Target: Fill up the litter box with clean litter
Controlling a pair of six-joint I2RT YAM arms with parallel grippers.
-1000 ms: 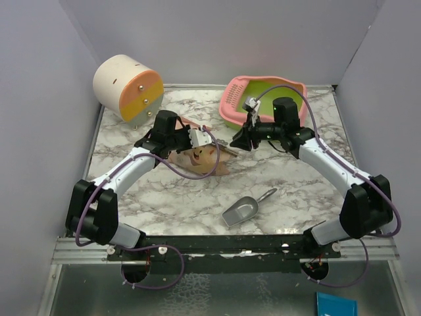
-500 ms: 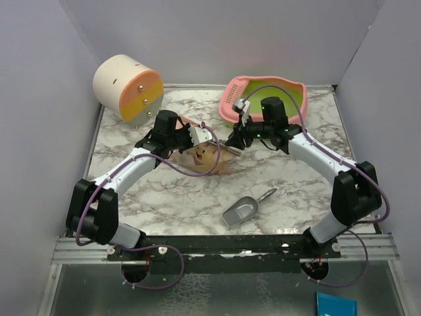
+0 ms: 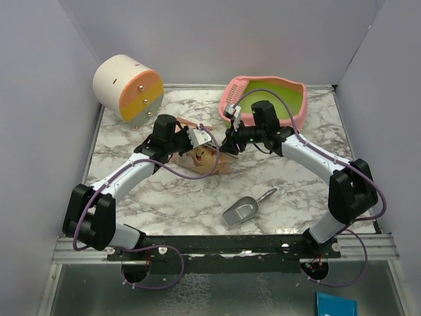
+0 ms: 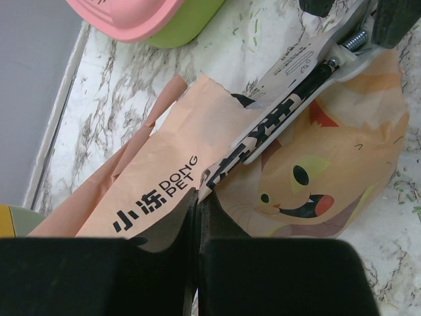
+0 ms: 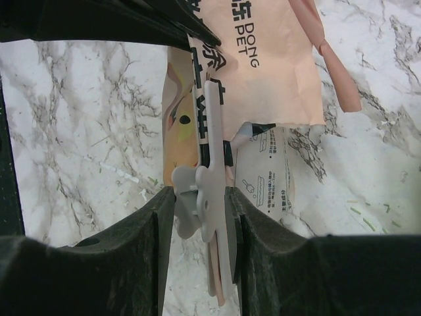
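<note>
The litter box [image 3: 237,85] is sitting on the marble table [image 3: 296,191], with its pink rim up and its green inside showing. The cat bag [image 4: 329,171] is lying just in front of the litter box, a little to its left side. It is near the box but not touching it. Only the left claw is holding on at that bag.

The left claw [image 4: 197,196] is squeezing tight on the ragged peach edge of the bag, right by the black letters. Its two fingers are pressing together with only the paper between them. From this claw, the litter box is lying past the far end of the bag, apart from the claw.

The right claw [image 5: 199,195] is coming at the bag from the litter box side, facing the left claw. It is part open around a long white clip [image 5: 212,118] that is sitting across the bag. One finger is on each side of the clip. The litter box is sitting just behind this claw's arm, closer to it than to the left claw.

A few tiny green bits are lying loose on the table between the bag and the litter box. They are too small to be sure, but they may be clean litter [image 4: 256,25].

The grey scoop [image 3: 241,211] is lying well in front of the litter box, away from both claws. The cream and orange drum [image 3: 128,87] is lying on its side far to the left of the litter box.
</note>
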